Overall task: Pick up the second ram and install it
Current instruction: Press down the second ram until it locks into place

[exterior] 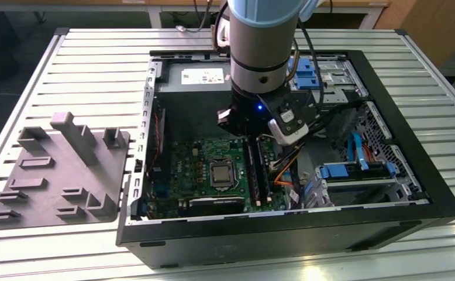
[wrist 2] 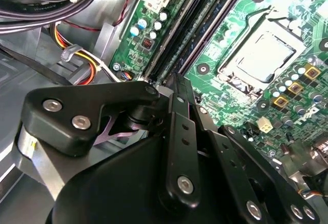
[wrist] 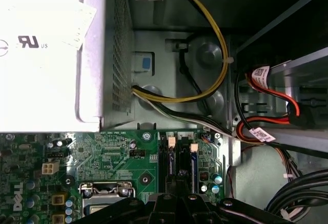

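My gripper [exterior: 247,136] is down inside the open computer case [exterior: 290,228], over the far end of the motherboard's [exterior: 200,155] memory slots. The second ram [exterior: 257,170] is a long dark stick standing on edge in a slot beside the processor socket [exterior: 222,174]. In the second wrist view the gripper [wrist 2: 177,83] has its fingers drawn together, tips at the slot ends where the dark sticks [wrist 2: 205,26] run away. In the first wrist view the gripper [wrist: 178,183] sits between two slot latches [wrist: 171,142]. Whether the tips touch the ram I cannot tell.
A grey plastic tray [exterior: 56,175] with upright blocks lies on the slatted table at the exterior view's left. Inside the case, orange and black cables [exterior: 286,170] run beside the slots. Blue drive brackets [exterior: 344,171] and a white-labelled power supply [wrist: 46,55] are close by.
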Controlling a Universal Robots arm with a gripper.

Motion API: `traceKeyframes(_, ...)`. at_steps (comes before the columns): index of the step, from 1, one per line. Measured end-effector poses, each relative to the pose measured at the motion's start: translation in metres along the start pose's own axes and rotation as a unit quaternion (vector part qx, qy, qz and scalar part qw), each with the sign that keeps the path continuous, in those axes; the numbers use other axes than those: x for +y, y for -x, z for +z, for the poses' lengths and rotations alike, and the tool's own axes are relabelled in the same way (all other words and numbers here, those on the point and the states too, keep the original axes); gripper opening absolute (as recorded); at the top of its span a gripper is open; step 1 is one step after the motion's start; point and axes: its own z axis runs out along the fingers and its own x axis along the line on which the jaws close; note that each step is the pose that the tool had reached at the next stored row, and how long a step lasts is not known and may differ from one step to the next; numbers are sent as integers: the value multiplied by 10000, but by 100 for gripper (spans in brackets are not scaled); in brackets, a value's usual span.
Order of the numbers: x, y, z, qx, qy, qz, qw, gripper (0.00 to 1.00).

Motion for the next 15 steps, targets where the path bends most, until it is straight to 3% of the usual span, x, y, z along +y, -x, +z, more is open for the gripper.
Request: traceKeyframes(15,34,-2,13,0,-1,0,10000,11)
